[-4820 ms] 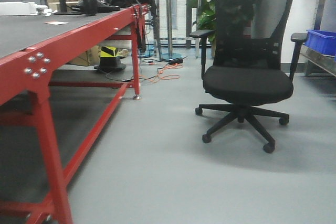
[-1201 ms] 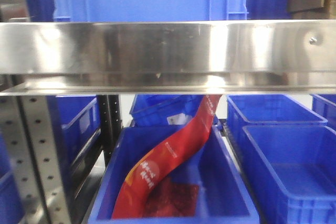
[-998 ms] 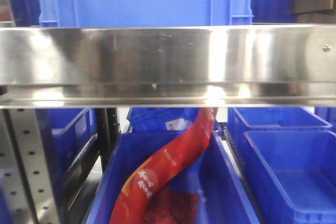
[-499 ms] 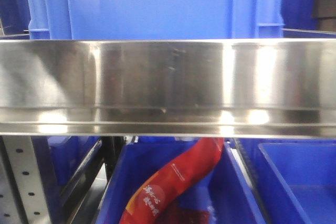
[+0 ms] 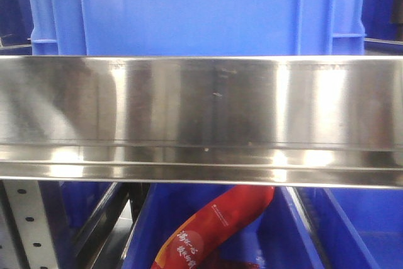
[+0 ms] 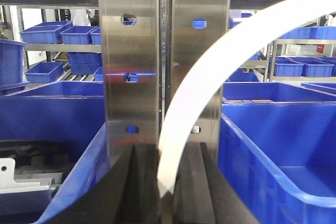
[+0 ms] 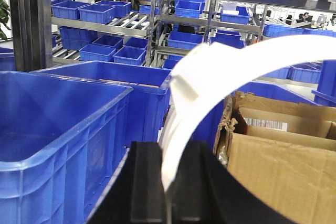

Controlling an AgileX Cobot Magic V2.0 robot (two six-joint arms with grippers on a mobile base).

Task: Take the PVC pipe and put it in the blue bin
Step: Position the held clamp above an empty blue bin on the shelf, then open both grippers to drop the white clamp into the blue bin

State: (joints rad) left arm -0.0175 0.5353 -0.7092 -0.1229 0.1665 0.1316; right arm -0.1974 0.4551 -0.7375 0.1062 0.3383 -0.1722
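Between the jaws of the left end effector (image 6: 167,187) and the right end effector (image 7: 169,182), a PVC pipe (image 6: 210,77) is clamped, arching up and rightward. A blue bin (image 6: 262,150) opens just right of the left one and left of the right; the drop likely lies between them.

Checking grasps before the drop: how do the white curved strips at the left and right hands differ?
The left white curved strip is smooth; the right white curved strip has a stepped joint partway up. The left one rises before a steel upright, the right one beside a torn cardboard box. Both are white, arch up-right, and end inside the left hand or right hand.
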